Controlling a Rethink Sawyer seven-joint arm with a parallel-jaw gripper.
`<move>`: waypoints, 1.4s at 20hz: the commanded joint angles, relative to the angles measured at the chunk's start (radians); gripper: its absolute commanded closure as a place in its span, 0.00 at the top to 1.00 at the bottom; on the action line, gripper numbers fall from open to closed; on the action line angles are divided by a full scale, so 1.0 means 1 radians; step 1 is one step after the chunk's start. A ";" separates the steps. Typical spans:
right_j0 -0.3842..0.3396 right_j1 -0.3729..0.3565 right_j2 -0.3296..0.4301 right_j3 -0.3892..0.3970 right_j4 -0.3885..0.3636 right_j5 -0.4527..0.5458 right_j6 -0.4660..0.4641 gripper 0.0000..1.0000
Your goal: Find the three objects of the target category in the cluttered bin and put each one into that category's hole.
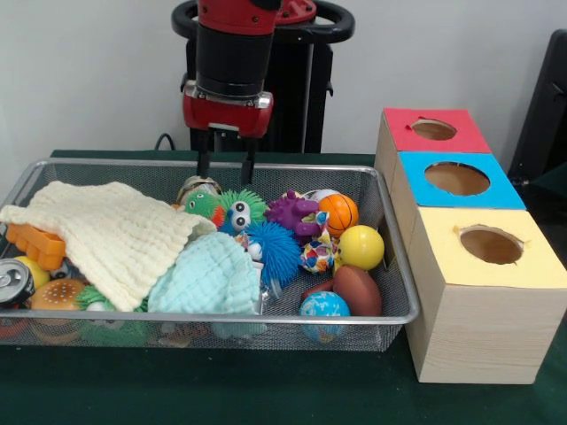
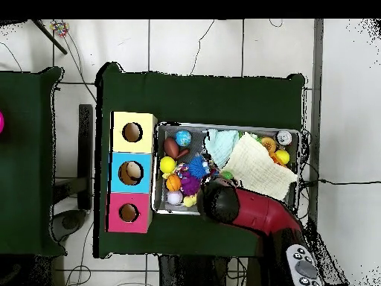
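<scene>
The bin (image 1: 213,320) is a silver wire-mesh basket full of toys and cloths; it also shows in the overhead view (image 2: 155,195). My gripper (image 1: 225,177) is open and empty. It hangs over the bin's far side, just above a green furry toy (image 1: 213,204). The hole (image 1: 434,129) is in the red top of the farthest wooden box, right of the bin; it also shows in the overhead view (image 2: 129,213). In the overhead view my arm (image 2: 249,210) covers the gripper.
A cream cloth (image 1: 115,230) and a light blue cloth (image 1: 208,274) cover the bin's left half. To the right lie a blue spiky ball (image 1: 270,243), purple spiky toy (image 1: 294,212), orange basketball (image 1: 338,212), yellow ball (image 1: 361,247), brown football (image 1: 357,289) and globe ball (image 1: 323,310). Blue-topped (image 1: 457,179) and yellow-topped (image 1: 491,244) holes stand nearer.
</scene>
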 commanded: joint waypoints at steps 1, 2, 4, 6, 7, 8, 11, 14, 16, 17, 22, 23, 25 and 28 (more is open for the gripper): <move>-0.065 -0.002 0.051 -0.120 -0.032 -0.011 0.057 1.00; -0.068 0.005 0.050 -0.120 -0.044 -0.039 0.058 1.00; -0.085 0.026 0.051 -0.126 -0.071 -0.101 0.057 1.00; -0.099 0.054 0.051 -0.136 -0.093 -0.155 0.063 1.00; -0.104 0.068 0.053 -0.139 -0.101 -0.169 0.064 1.00; -0.109 0.082 0.055 -0.143 -0.109 -0.183 0.065 1.00; -0.110 0.116 0.035 -0.157 -0.134 -0.208 0.069 1.00; -0.144 0.172 0.048 -0.161 -0.162 -0.238 0.061 1.00; -0.181 0.209 0.076 -0.156 -0.170 -0.234 0.055 1.00; -0.200 0.224 0.090 -0.152 -0.168 -0.222 0.053 1.00; -0.248 0.281 0.139 -0.153 -0.172 -0.084 -0.008 1.00; -0.253 0.295 0.144 -0.166 -0.173 -0.029 -0.037 1.00; -0.269 0.321 0.158 -0.187 -0.179 0.058 -0.088 1.00; -0.316 0.330 0.196 -0.184 -0.199 0.116 -0.141 1.00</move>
